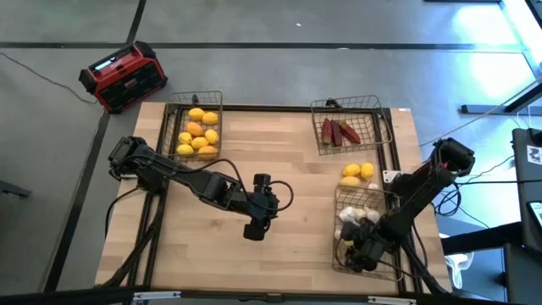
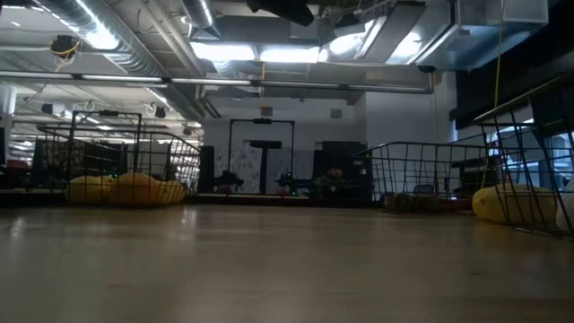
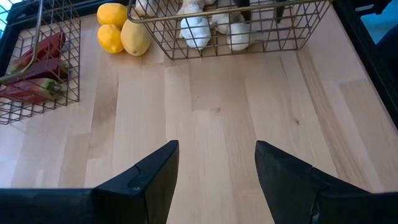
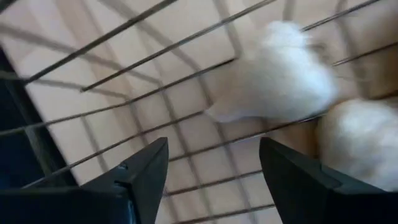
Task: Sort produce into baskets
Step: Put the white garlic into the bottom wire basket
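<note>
Two stray lemons [image 1: 356, 174] lie on the table between the right-hand baskets [image 1: 366, 230], likely firm, light and roll-prone, best pinched across the middle; left gripper [image 1: 255, 222] and right gripper [image 1: 360, 254] both stand open, empty.

My wood table [image 1: 279, 169] carries three wire baskets: lemon basket [image 1: 178, 127] far left, red-piece basket [image 1: 377, 114] far right, garlic basket [image 1: 343, 254] near right. Two loose lemons [image 1: 357, 174] between the right baskets.
</note>
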`<action>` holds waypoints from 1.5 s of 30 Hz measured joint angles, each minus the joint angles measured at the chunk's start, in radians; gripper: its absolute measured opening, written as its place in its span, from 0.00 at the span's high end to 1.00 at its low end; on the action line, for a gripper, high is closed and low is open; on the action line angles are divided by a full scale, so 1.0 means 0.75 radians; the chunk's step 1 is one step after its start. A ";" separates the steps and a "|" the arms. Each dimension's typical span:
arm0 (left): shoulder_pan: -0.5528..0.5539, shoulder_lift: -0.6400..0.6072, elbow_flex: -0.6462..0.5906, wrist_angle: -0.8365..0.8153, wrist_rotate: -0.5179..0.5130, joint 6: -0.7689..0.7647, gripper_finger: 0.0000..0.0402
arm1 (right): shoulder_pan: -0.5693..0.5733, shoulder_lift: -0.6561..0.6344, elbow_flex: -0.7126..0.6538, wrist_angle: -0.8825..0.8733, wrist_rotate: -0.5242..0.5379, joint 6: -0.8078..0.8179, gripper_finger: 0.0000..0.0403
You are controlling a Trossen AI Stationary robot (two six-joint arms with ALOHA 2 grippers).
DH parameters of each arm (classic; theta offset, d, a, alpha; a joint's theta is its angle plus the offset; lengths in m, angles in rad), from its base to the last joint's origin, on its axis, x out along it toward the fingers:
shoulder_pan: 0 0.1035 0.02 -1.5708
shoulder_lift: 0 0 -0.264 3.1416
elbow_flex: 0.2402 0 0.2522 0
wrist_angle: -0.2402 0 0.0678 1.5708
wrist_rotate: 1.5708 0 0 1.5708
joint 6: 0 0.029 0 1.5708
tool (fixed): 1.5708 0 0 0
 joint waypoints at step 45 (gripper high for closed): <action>-0.008 -0.126 -0.093 -0.064 0.005 0.112 0.48 | -0.358 -0.402 0.388 -0.910 0.291 -0.007 0.45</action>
